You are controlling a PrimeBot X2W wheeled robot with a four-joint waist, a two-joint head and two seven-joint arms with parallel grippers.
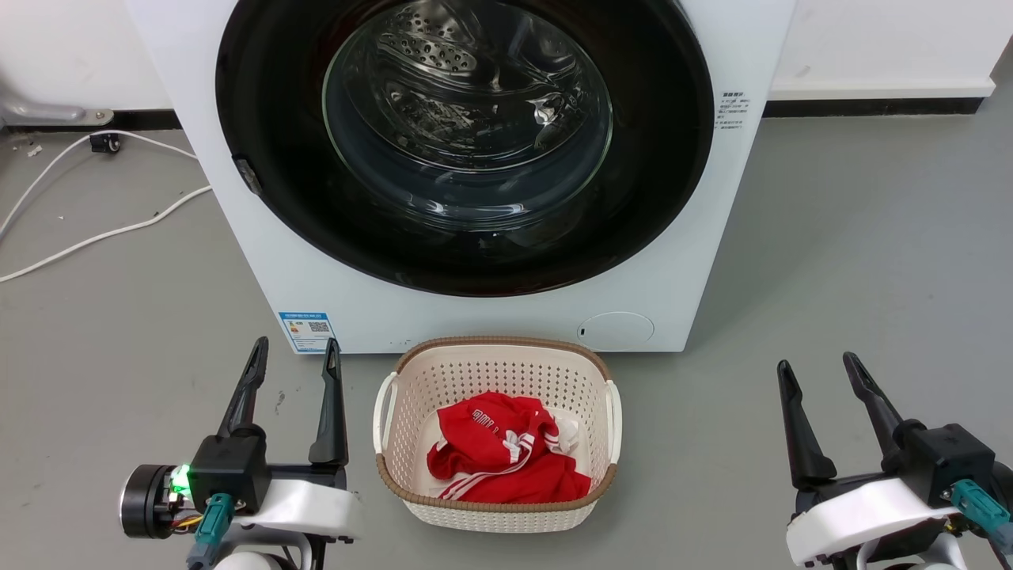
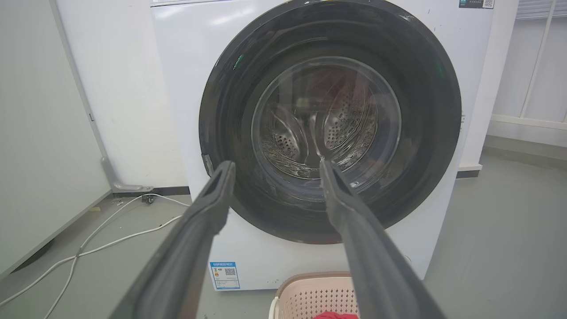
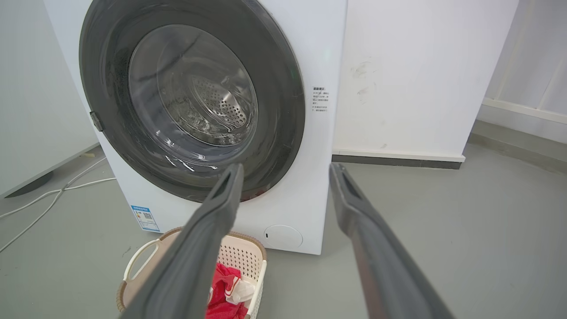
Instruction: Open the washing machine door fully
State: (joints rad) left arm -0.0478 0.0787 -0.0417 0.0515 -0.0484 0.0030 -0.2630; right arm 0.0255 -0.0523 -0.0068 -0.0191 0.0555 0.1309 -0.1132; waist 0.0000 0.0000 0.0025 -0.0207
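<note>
Washing machine door: shut flush on washing machine front; small latch tab at left edge.
Jaws: left gripper and right gripper both spread, empty, well short of door.
Risk: slipping off glossy rim if tab missed; bumping laundry basket on approach.

Cream perforated laundry basket, brown rim, white side handles, standing on grey floor. Contents: crumpled red garment with white stripes. White cable trailing over floor, left side. White wall, dark skirting.
</note>
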